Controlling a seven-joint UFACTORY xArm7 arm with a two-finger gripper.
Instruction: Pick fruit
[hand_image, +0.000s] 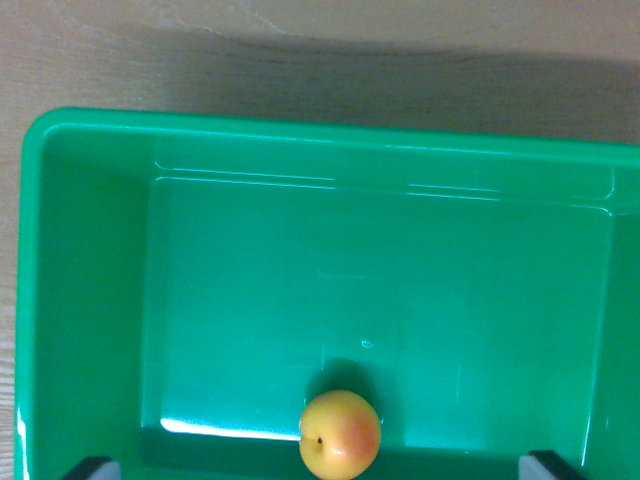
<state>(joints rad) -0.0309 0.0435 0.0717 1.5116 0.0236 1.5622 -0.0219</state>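
My gripper (320, 470): only the 2 dark fingertips (92, 468) show, at the bottom corners of the wrist view, spread wide, holding nothing, touching nothing. Cam looks down into the bin. Fruit (340, 434), yellow-orange w/ a red blush, sits on the green bin (90, 130) floor by the near wall, between the tips. Beyond the bin's far rim: wood tabletop (300, 40).
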